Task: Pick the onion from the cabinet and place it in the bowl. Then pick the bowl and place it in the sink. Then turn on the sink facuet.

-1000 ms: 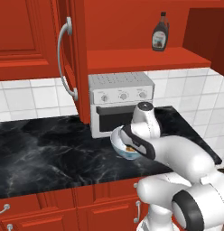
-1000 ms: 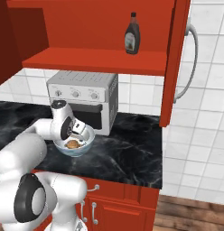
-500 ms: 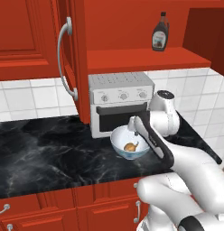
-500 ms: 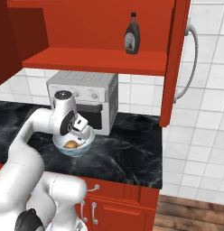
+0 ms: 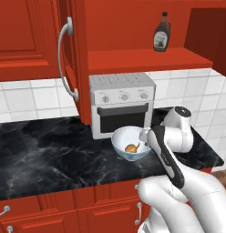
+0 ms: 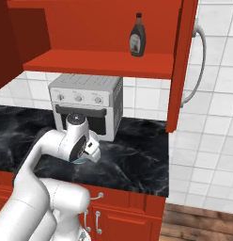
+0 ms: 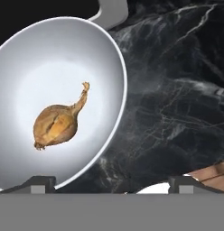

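The onion (image 7: 57,125), a golden-brown bulb with a thin stem tail, lies inside the white bowl (image 7: 50,58). The bowl (image 5: 120,136) stands on the black marble counter in front of the toaster oven, with the onion (image 5: 131,147) at its bottom. My gripper (image 5: 143,136) is at the bowl's right rim and open. In the hand view the gripper (image 7: 113,184) has its two tips wide apart, with the bowl's rim running down between them. From the right, my arm covers most of the bowl (image 6: 80,161). The red cabinet's door (image 5: 64,59) stands open. Sink and faucet are out of view.
A silver toaster oven (image 5: 121,102) stands right behind the bowl. A dark brown bottle (image 5: 161,38) is on the cabinet's red shelf (image 5: 146,59). The counter (image 5: 42,150) ends at the right, past my arm, where wooden floor (image 6: 198,221) shows.
My hand has swung off from above the bowl to its right side and come down to the rim. The onion now shows in the bowl. The bowl has stayed in place.
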